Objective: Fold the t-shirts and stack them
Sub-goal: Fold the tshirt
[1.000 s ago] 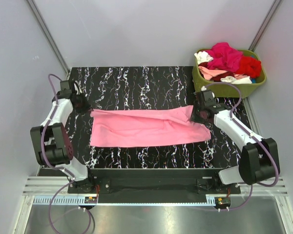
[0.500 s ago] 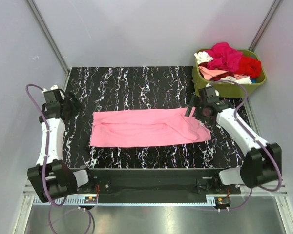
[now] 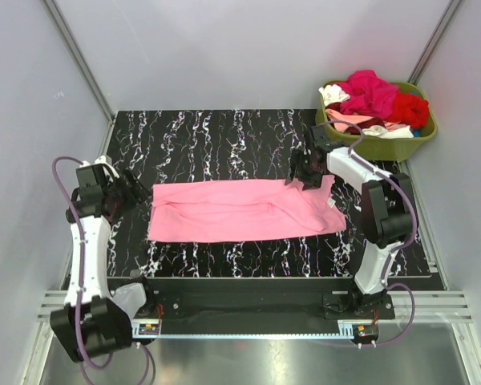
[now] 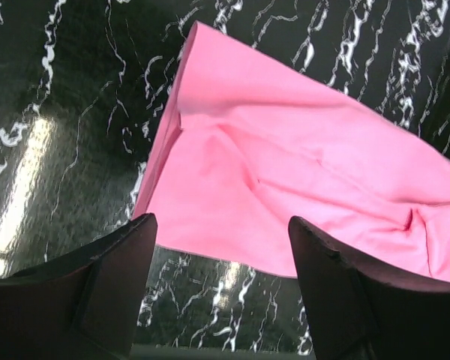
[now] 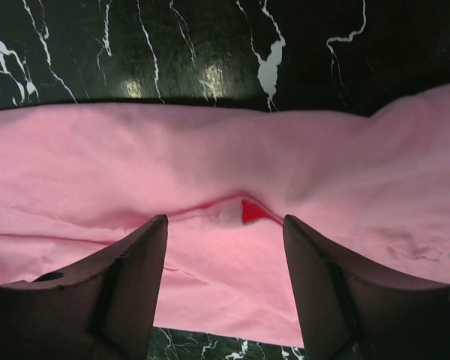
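A medium pink t-shirt [image 3: 240, 210] lies folded into a long band across the black marbled table [image 3: 224, 136]. It also shows in the left wrist view [image 4: 300, 187] and the right wrist view [image 5: 210, 165]. My left gripper [image 3: 130, 188] is open and empty, just left of the shirt's left end. My right gripper [image 3: 302, 173] is open and empty, above the shirt's far right edge, over a fold in the cloth. More t-shirts, magenta [image 3: 369, 90], red [image 3: 409, 108], pale pink and white, are piled in the tub.
An olive-green plastic tub [image 3: 421, 138] stands at the table's back right corner, close behind my right arm. Grey walls enclose the table on three sides.
My left gripper has let go of the shirt's left end and moved up. My right gripper has moved from the shirt's right end to its far edge.
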### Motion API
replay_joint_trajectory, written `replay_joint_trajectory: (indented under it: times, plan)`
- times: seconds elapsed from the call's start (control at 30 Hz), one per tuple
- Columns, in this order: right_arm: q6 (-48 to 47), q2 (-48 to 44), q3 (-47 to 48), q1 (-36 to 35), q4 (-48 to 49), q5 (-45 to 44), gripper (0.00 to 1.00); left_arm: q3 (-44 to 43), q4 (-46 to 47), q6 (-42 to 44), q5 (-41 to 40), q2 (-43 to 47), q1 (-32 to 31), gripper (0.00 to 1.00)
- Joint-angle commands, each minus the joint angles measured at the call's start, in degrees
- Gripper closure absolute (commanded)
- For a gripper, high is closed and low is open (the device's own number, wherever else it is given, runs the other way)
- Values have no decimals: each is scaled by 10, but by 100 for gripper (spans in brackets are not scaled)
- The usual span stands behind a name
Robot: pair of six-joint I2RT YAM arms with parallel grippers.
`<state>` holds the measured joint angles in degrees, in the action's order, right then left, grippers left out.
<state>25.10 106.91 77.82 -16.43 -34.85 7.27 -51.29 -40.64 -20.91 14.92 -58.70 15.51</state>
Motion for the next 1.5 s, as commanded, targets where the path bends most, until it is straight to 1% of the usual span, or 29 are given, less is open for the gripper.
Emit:
replay_joint_trajectory:
  times: [0.0,0.07,0.1,0.17,0.23,0.4,0.53,0.57,0.67,0.7,0.8,1.23,1.4,1.47]
  plan:
    - [-22,15,40,0,-2,14,31,15,-21,16,-11,73,-19,23]
    - [-23,24,47,0,-6,9,34,23,2,14,-11,94,-44,22]
    - [-24,27,47,1,-6,10,39,35,8,9,-20,108,-52,21]
    - [-23,31,45,-1,-6,20,46,31,9,9,-27,111,-52,21]
    - [-23,31,43,-3,-1,23,50,30,10,12,-25,101,-52,21]
    - [-27,30,34,-10,-3,23,52,28,9,16,-15,89,-51,23]
    - [-27,30,29,-12,-3,25,67,29,12,16,-15,98,-52,23]
    - [-26,29,26,-12,-3,26,75,29,12,16,-16,98,-51,23]
    - [-25,24,18,-15,-4,28,84,30,12,16,-15,98,-52,23]
    - [-25,23,15,-16,-3,29,91,29,12,16,-16,99,-51,23]
    - [-21,13,0,-24,-1,31,100,29,13,16,-16,101,-52,23]
    - [25,-80,-82,-85,10,31,100,30,14,16,-15,104,-52,23]
    - [26,-94,-81,-95,0,34,100,30,14,16,-16,105,-52,23]
    - [29,-107,-68,-124,-14,23,100,31,15,16,-16,104,-52,23]
